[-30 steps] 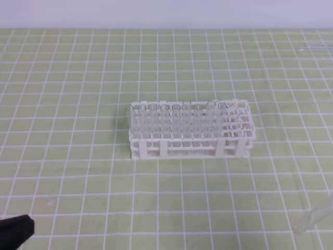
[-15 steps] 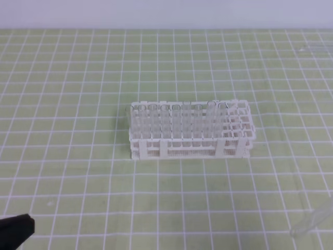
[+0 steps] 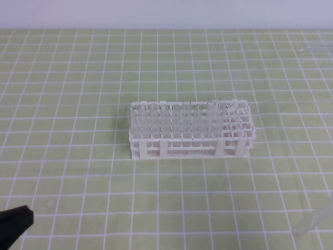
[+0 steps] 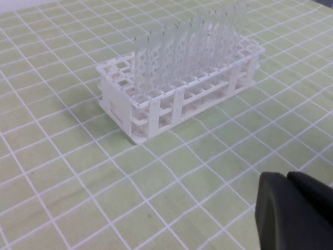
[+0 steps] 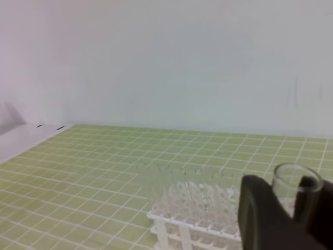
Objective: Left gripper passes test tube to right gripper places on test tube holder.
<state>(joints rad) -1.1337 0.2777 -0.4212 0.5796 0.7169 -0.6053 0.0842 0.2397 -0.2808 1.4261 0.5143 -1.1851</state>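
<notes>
The white test tube holder (image 3: 191, 131) stood near the middle of the green gridded mat (image 3: 78, 78), its long side facing the near edge, with a row of clear tubes (image 3: 171, 125) standing upright in its left and middle holes and the holes at its right end open. The left gripper (image 3: 14, 224) showed only as a black tip at the near left corner of the high view, well apart from the holder; in its own wrist view just the black fingers (image 4: 294, 213) filled the near right corner, lying close together with only a thin seam between them and nothing seen in them. The right gripper (image 5: 283, 208) held the test tube (image 5: 290, 182) between its two black fingers, the tube's open round mouth standing up above them. In the high view that tube (image 3: 312, 221) appeared as a faint clear shape slanting in from the near right corner, well to the right of the holder and not touching it.
</notes>
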